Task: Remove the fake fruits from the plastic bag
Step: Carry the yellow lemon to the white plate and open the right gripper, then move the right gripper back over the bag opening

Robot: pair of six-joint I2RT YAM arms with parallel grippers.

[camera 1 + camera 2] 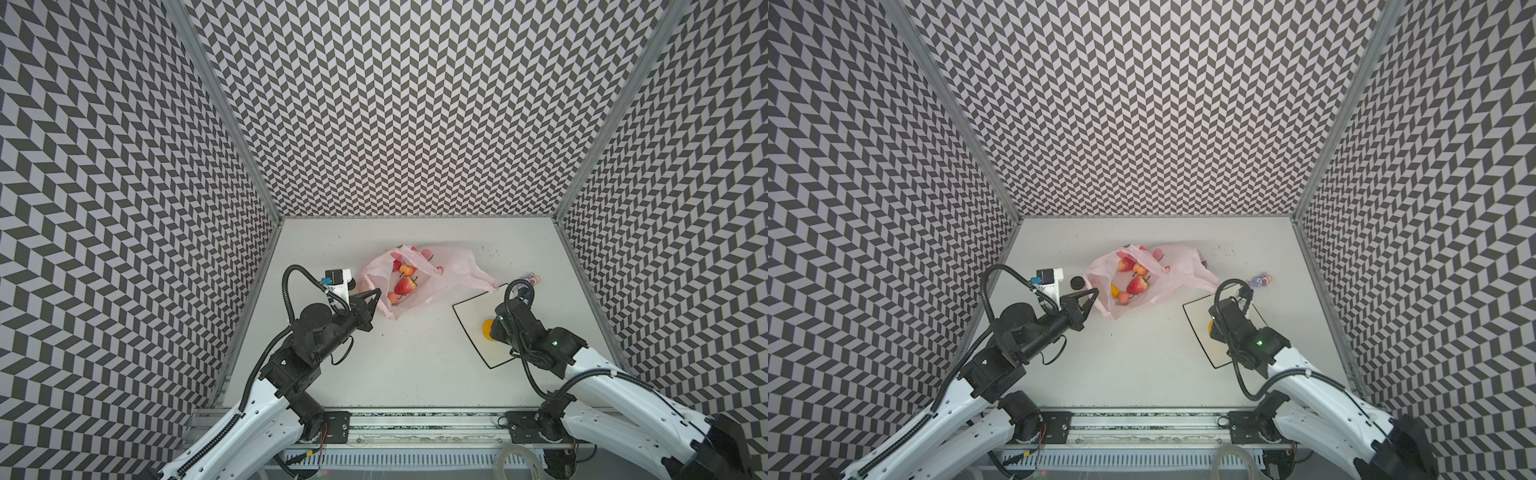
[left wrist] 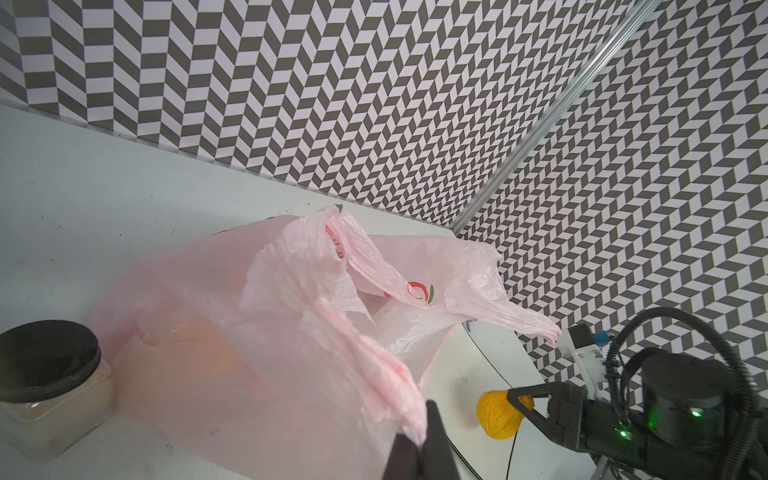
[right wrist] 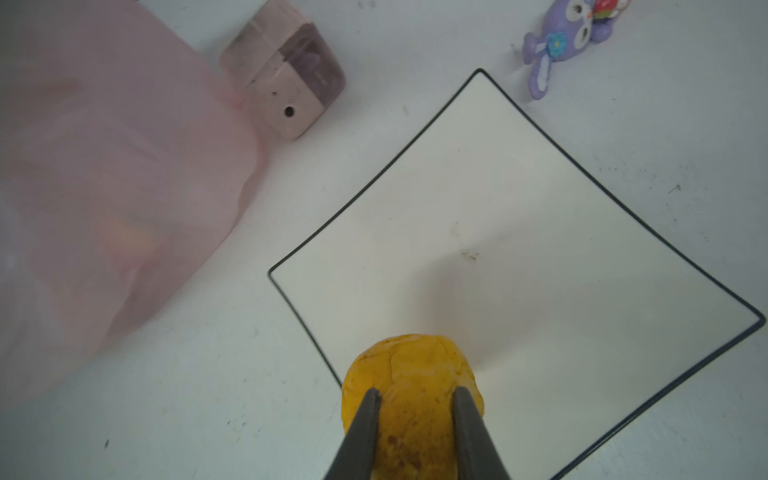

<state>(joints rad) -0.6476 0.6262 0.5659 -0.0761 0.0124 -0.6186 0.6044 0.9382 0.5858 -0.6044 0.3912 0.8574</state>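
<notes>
Top views: pink bag (image 1: 451, 270) lies at 12 o'clock from the centre of the table (image 1: 374, 374), mouth open.

Left pincer (image 2: 420, 436): pressed together, pinching the bag's gathered rim on its 8 o'clock side.

Seen inside the bag: strawberries (image 1: 406, 286), small orange ball (image 1: 392, 297), yellow piece (image 1: 1115, 290).

Right pincer (image 3: 415, 395): clamped on a yellow fruit (image 3: 411, 361) over the 9 o'clock edge of the white plate (image 3: 519, 216). Whether the fruit touches the plate: cannot tell.

Plate sits at 4 o'clock from the bag.

Black-lidded jar (image 2: 50, 361) is just beside the bag at 9 o'clock. Purple toy (image 3: 557, 41) is at 1 o'clock from the plate. Pink box (image 3: 286, 79) is just beside the bag.
</notes>
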